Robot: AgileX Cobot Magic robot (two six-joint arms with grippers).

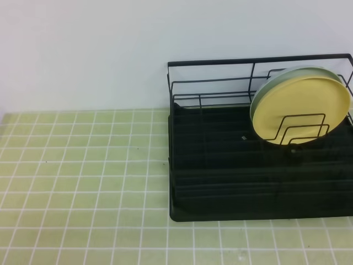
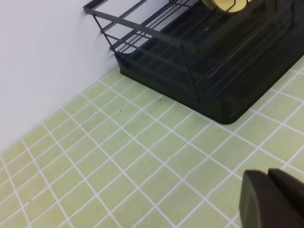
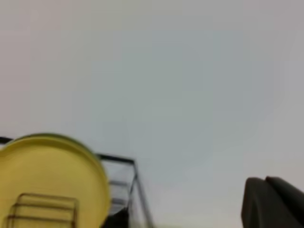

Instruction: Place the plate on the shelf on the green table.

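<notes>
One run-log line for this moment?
plate: upright in shelf, against blue-green plate | left fingers: shut, empty | right fingers: shut, empty

**Soft, even light; one wrist view blurred**

Light is diffuse and bright, with little shadow on the green table (image 1: 83,182). The shelf (image 1: 259,165) reads nearly solid black, its tray detail lost. The right wrist view is out of focus, the plate (image 3: 47,180) soft-edged. Both grippers' dark fingertips show blurred at the lower right corners.
</notes>
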